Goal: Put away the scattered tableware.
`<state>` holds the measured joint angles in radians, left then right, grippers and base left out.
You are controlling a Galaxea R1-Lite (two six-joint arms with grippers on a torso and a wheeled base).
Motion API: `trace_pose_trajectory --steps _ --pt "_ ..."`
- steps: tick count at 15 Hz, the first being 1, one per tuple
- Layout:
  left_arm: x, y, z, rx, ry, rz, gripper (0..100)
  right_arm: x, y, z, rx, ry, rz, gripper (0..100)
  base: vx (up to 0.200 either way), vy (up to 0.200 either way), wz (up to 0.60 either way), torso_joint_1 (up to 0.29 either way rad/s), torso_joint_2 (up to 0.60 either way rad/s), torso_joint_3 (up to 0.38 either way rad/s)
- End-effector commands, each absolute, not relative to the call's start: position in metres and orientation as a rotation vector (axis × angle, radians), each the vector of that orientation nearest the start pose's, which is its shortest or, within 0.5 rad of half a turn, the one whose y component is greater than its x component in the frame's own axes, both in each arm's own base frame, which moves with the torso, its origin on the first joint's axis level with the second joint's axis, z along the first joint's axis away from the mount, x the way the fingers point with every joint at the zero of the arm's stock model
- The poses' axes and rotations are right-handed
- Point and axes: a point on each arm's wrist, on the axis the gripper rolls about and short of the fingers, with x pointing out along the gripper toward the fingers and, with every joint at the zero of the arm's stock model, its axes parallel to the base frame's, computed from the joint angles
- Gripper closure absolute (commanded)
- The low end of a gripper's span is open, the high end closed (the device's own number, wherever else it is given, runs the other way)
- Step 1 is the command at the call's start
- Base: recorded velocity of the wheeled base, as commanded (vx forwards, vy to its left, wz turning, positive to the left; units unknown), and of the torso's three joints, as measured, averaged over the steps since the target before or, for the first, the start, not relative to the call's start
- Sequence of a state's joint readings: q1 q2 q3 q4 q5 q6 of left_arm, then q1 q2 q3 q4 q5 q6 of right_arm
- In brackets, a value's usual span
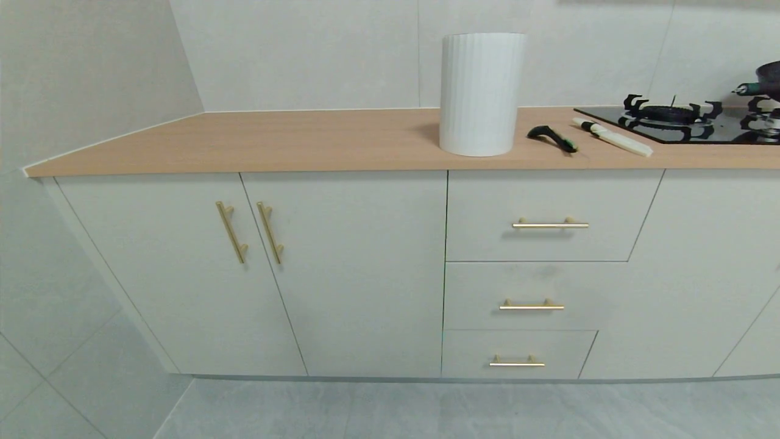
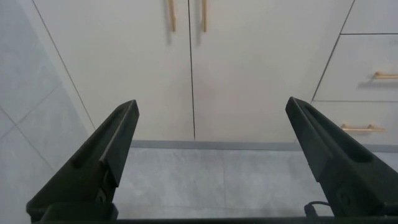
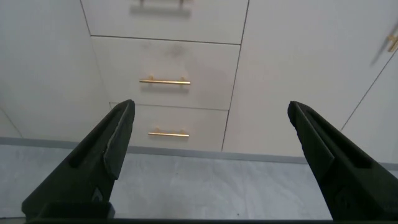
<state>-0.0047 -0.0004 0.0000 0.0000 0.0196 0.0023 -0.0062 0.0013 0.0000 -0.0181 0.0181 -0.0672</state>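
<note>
Both grippers sit nearest my wrist cams. My left gripper (image 2: 211, 107) has its jaws spread wide with nothing between them. It hangs low, facing the double cabinet doors (image 2: 186, 74) above the floor (image 2: 211, 180). My right gripper (image 3: 211, 107) is just as wide and empty, and faces the lower drawers (image 3: 165, 68). I'd say both arms are just parked low and open, ready for a first grab.

Up on the countertop (image 1: 244, 140) nothing looks put away yet:
- Black-and-green utensil (image 1: 551, 137), probably a peeler, lying flat near the front edge toward the right end.
- White knife (image 1: 612, 137), just beside the utensil and not touching it, lying at an angle with its handle end toward the gas hob (image 1: 682, 122). I can't tell whether it is sheathed.
- Tall white ribbed container (image 1: 481, 91), standing upright near the front edge, close to the utensil on the side away from the hob. My guess is it's the holder these go into; its opening is out of sight.

The top drawer (image 1: 548, 213) under them is closed.
</note>
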Motion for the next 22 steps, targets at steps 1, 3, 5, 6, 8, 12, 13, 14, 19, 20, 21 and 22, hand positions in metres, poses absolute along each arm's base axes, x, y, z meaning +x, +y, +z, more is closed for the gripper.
trace_pose_trajectory --steps 1,3,5,6,8,12,13,14,19,20,21,22 --pt "-0.023 0.001 0.075 0.003 0.0 0.015 0 -0.023 0.001 0.077 -0.068 -0.016 0.012 0 0.2 0.0 0.0 0.002 0.0 -0.002" --pt "-0.023 0.001 0.075 0.003 0.0 0.015 0 -0.023 0.001 0.077 -0.068 -0.016 0.013 0 0.2 0.0 0.0 0.002 0.01 -0.002" --pt "-0.023 0.001 0.075 0.002 0.0 0.015 0 -0.023 0.001 0.077 -0.068 -0.016 0.013 0 0.2 0.0 0.0 0.005 0.0 -0.002" --pt "-0.023 0.001 0.075 0.002 0.0 0.015 0 -0.023 0.001 0.077 -0.068 -0.016 0.012 0 0.2 0.0 0.0 -0.002 0.0 0.002" --pt "-0.023 0.001 0.075 -0.002 0.0 0.015 0 -0.023 0.001 0.077 -0.069 -0.016 0.012 0 0.0 0.0 0.0 0.0 0.0 0.0" --pt "-0.023 0.001 0.075 -0.002 0.0 0.015 0 -0.023 0.001 0.077 -0.077 -0.014 0.012 0 0.0 0.0 0.0 0.0 0.0 0.0" --pt "-0.023 0.001 0.075 -0.002 0.0 0.015 0 -0.023 0.001 0.077 -0.077 -0.014 0.012 0 0.0 0.0 0.0 0.0 0.0 0.0" --pt "-0.023 0.001 0.075 -0.002 0.0 0.015 0 -0.023 0.001 0.077 -0.08 -0.016 0.013 0 0.0 0.0 0.0 0.0 0.0 0.0" --pt "-0.023 0.001 0.075 -0.002 0.0 0.015 0 -0.025 0.0 0.112 -0.083 -0.054 0.042 0 0.0 0.0 0.0 0.0 0.0 0.0" --pt "-0.023 0.001 0.075 -0.002 0.0 0.015 0 -0.022 0.0 0.122 -0.081 -0.035 0.072 0 0.0 0.0 0.0 0.0 0.0 0.0" --pt "-0.023 0.001 0.075 -0.002 0.0 0.015 0 -0.01 0.0 0.135 -0.082 0.04 0.114 0 0.0 0.0 0.0 0.0 0.0 0.0" --pt "-0.023 0.001 0.075 -0.002 0.0 0.015 0 0.005 0.001 0.143 -0.083 0.122 0.131 0 0.0 0.0 0.0 0.0 0.0 0.0"
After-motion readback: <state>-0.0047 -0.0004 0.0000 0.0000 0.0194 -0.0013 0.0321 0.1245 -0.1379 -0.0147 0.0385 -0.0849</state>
